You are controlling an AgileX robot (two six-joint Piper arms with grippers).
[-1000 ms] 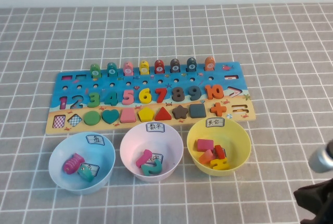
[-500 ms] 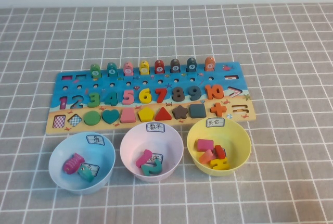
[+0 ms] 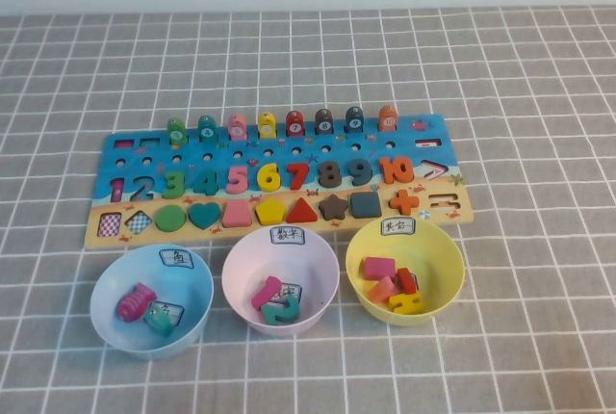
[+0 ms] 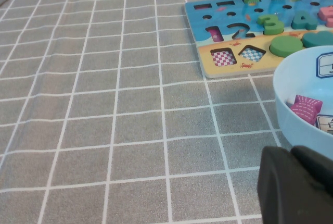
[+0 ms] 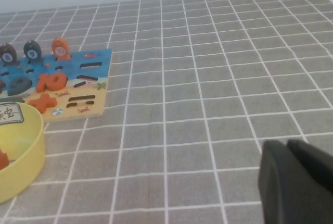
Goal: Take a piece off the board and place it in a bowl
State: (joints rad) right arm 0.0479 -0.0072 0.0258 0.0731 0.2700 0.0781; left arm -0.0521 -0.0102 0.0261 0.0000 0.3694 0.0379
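The blue and tan board [image 3: 423,127] lies across the middle of the table with coloured numbers, shapes and pegs on it. In front of its right end stands the yellow bowl [image 3: 449,262]. A small bright red piece [image 3: 408,280] lies inside it among a pinkish rectangle, an orange piece and a yellow one. Neither arm shows in the high view. My left gripper [image 4: 291,151] is shut and empty, low over the cloth beside the light blue bowl [image 4: 296,78]. My right gripper [image 5: 285,143] is shut and empty, well to the right of the yellow bowl [image 5: 26,151] and the board [image 5: 93,57].
A light blue bowl [image 3: 111,284] with two pieces and a pink bowl [image 3: 241,270] with two pieces stand in a row left of the yellow one. A grey checked cloth [image 3: 539,96] covers the table.
The right arm, seen at the lower right corner of the high view a second ago, has drawn back out of that view. Board and bowls have not moved.
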